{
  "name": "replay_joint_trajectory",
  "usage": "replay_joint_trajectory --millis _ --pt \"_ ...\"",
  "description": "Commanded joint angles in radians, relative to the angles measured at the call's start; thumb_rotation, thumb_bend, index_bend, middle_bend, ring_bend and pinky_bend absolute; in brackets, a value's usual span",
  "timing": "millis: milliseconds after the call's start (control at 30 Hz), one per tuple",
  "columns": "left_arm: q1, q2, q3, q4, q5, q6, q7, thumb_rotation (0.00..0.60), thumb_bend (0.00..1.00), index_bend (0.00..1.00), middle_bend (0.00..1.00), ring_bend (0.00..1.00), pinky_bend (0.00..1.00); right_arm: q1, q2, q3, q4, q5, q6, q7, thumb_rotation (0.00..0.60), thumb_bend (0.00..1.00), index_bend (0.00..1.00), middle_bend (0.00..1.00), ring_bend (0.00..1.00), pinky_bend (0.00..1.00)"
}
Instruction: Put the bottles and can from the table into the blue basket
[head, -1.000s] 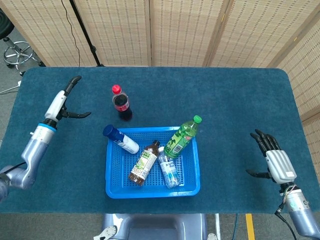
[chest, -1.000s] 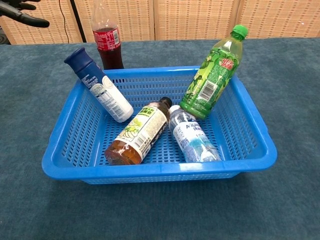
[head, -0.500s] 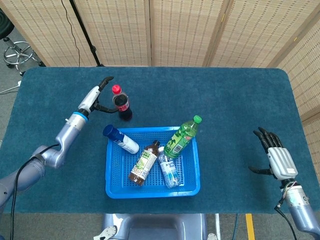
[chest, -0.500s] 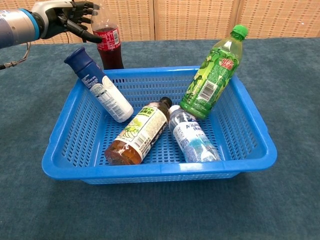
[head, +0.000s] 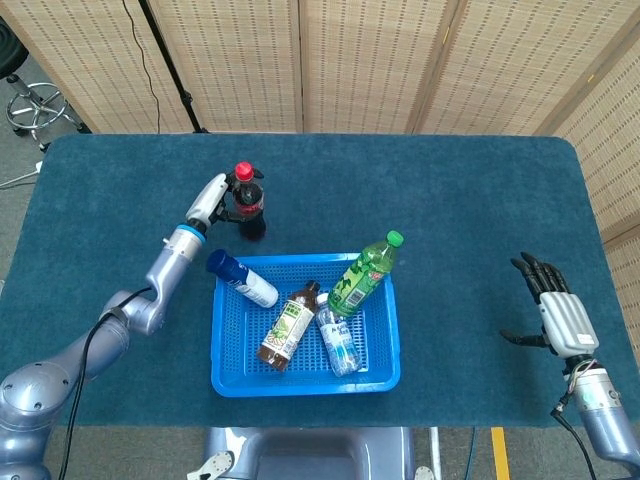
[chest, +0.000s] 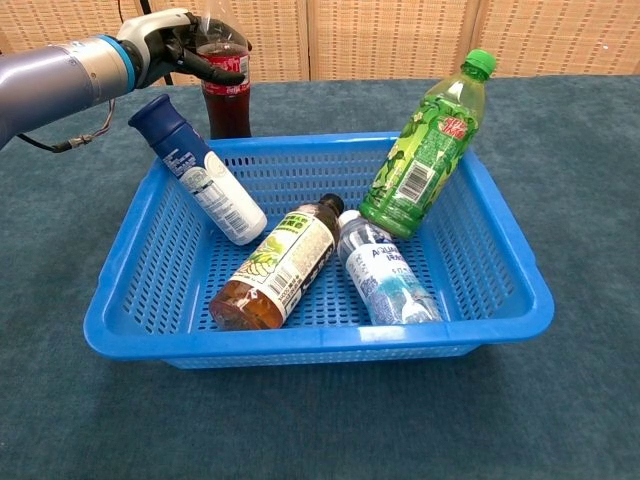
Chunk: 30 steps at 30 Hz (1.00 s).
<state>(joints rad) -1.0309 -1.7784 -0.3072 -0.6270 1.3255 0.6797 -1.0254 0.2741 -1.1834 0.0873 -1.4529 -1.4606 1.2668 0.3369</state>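
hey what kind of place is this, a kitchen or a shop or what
Most likely a robotics lab or test space, not a kitchen: a table covered in blue carpet-like fabric, woven folding screens set up as a backdrop, and a rolling stool on a bare floor.

Teal tabletop (head: 450, 190), woven screens behind (head: 350, 60), stool (head: 35, 105) top-left, black stand (head: 170, 65).

Both arms silver-grey metal with a blue wrist ring on the left one only, left hand (head: 215, 197) and right hand (head: 558, 315) white-shelled with black fingers, thin black cables at forearms.
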Motion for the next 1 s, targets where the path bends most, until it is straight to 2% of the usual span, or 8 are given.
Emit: replay_joint_trajectory --millis 33,133,233,367,500,667,800,1000 --pt "0.006 -0.002 -0.021 -0.014 -0.017 0.046 0.027 0.6 0.5 0.74 0.58 0.47 0.6 -0.001 0.001 0.0 -0.002 -0.002 0.003 0.003 0.6 0.0 0.0 0.0 0.0 0.0" --pt "0.019 0.021 -0.036 -0.053 -0.021 0.093 0.034 0.6 0.51 0.75 0.59 0.47 0.61 -0.002 0.004 -0.002 -0.004 -0.006 0.005 0.005 0.6 0.0 0.0 0.0 0.0 0.0" --pt "0.053 0.098 -0.057 -0.183 -0.001 0.206 0.044 0.6 0.52 0.75 0.59 0.47 0.61 -0.004 0.007 -0.004 -0.011 -0.014 0.011 0.006 0.6 0.0 0.0 0.0 0.0 0.0" --pt "0.107 0.237 -0.062 -0.432 0.047 0.32 0.072 0.6 0.52 0.75 0.59 0.47 0.61 -0.006 0.01 -0.005 -0.019 -0.022 0.019 0.007 0.6 0.0 0.0 0.0 0.0 0.0" --pt "0.171 0.423 -0.049 -0.777 0.147 0.43 0.11 0.6 0.53 0.75 0.59 0.48 0.61 -0.011 0.016 -0.004 -0.032 -0.032 0.038 0.007 0.6 0.0 0.0 0.0 0.0 0.0" --pt "0.216 0.538 -0.006 -1.013 0.238 0.482 0.159 0.6 0.53 0.75 0.59 0.48 0.61 -0.013 0.022 -0.008 -0.043 -0.043 0.045 0.009 0.6 0.0 0.0 0.0 0.0 0.0" --pt "0.226 0.558 0.043 -1.11 0.276 0.473 0.191 0.6 0.52 0.75 0.59 0.48 0.61 -0.014 0.027 -0.01 -0.047 -0.051 0.05 0.018 0.6 0.0 0.0 0.0 0.0 0.0" --pt "0.21 0.501 0.09 -1.115 0.26 0.422 0.235 0.6 0.52 0.75 0.59 0.48 0.61 -0.018 0.036 -0.011 -0.049 -0.056 0.058 0.038 0.6 0.0 0.0 0.0 0.0 0.0"
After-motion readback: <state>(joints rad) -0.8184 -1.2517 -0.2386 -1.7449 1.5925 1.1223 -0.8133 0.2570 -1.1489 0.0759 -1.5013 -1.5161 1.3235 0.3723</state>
